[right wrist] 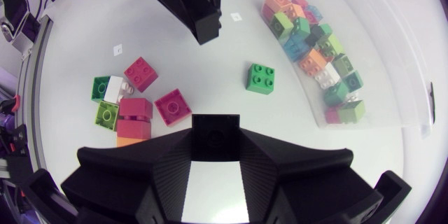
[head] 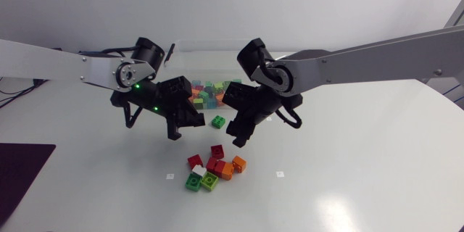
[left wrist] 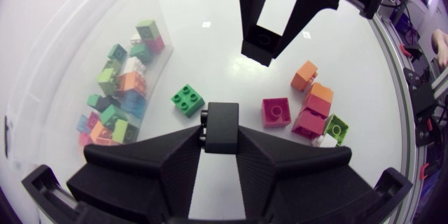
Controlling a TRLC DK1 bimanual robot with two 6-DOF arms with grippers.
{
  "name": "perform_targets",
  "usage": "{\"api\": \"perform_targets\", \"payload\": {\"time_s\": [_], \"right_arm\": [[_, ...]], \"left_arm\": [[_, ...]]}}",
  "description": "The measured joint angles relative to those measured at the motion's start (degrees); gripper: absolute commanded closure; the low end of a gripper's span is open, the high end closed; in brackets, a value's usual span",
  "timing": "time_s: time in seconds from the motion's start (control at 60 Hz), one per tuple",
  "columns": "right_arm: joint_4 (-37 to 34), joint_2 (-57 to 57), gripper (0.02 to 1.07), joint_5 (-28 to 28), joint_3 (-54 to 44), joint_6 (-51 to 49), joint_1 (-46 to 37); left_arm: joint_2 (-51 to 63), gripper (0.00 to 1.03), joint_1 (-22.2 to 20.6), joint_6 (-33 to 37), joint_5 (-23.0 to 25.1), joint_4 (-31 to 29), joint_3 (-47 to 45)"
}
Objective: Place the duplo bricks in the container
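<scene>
My left gripper (head: 174, 132) is shut on a black brick (left wrist: 222, 126) held between its fingertips, a little above the table. My right gripper (head: 238, 139) is likewise shut on a black brick (right wrist: 215, 136). The two grippers face each other over the table's middle. A lone green brick (head: 218, 122) lies between them. In front of them is a loose cluster of bricks (head: 214, 168): red, magenta, orange, green and one white. Behind the grippers stands the clear container (head: 210, 43) with several coloured bricks (left wrist: 119, 87) in it.
A dark mat (head: 22, 170) lies at the table's front left. Small white markers (head: 279, 174) dot the white tabletop. The table's rounded edge (head: 442, 98) runs along the right.
</scene>
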Motion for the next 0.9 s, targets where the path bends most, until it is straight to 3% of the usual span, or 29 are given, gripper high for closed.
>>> {"api": "perform_targets", "payload": {"time_s": [0.433, 0.733, 0.9], "right_arm": [[1.86, -3.21, 0.83, -0.42, 4.26, 4.68, -4.55], [7.43, -3.17, 0.83, -0.11, 10.71, 11.06, -6.99], [11.06, -1.95, 0.83, 1.42, 14.71, 14.32, -7.82]], "left_arm": [[-5.31, 0.72, 3.26, -7.15, 0.52, -0.48, 4.92], [-3.96, 0.72, 4.17, -18.8, 0.74, 9.16, 12.02], [0.11, 0.71, 5.07, -23.8, 0.74, 11.61, 16.46]]}}
